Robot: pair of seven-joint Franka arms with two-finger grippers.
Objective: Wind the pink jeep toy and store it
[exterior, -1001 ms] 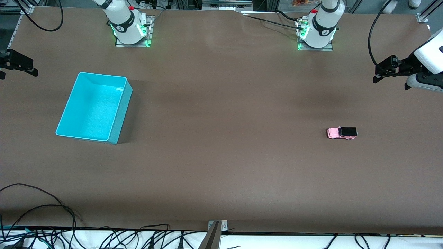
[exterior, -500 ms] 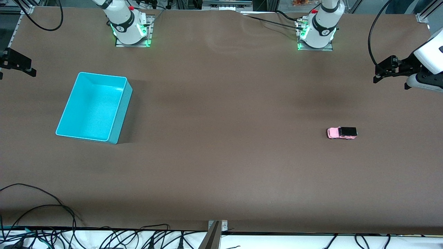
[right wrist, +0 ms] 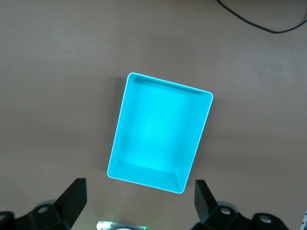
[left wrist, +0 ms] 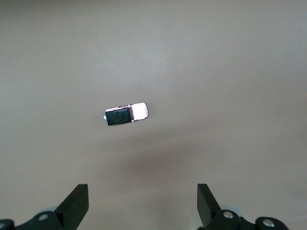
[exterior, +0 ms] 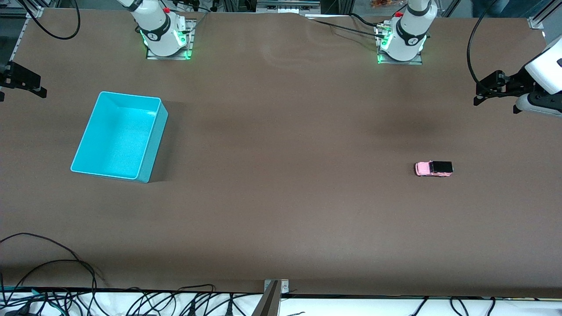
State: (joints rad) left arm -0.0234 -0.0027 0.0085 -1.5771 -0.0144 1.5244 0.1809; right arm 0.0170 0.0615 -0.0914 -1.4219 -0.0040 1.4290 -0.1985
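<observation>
The left pincer (left wrist: 139, 206) hangs high over the pink jeep toy (exterior: 434, 168), jaws spread wide and holding nothing. The right pincer (right wrist: 139, 203) hangs over the turquoise bin (exterior: 151, 145), also wide and empty. The jeep sits on the brown bench (exterior: 281, 175), well apart from the bin, toward the left arm's end.

Both arm bases (exterior: 164, 37) (exterior: 401, 41) were glossy white with a black joint ring, each bolted to a metal plate and lit green at the foot. A red button sat on each, at roughly 12 o'clock. Black cables ran to the left arm's base. Left hand (left wrist: 142, 208): two matte black wedge-shaped fingers (left wrist: 76, 203), silver screws at their roots. Right hand (right wrist: 139, 206): same black fingers (right wrist: 74, 199), same screws. Left arm's wrist (exterior: 542, 72) white over a black bracket.
</observation>
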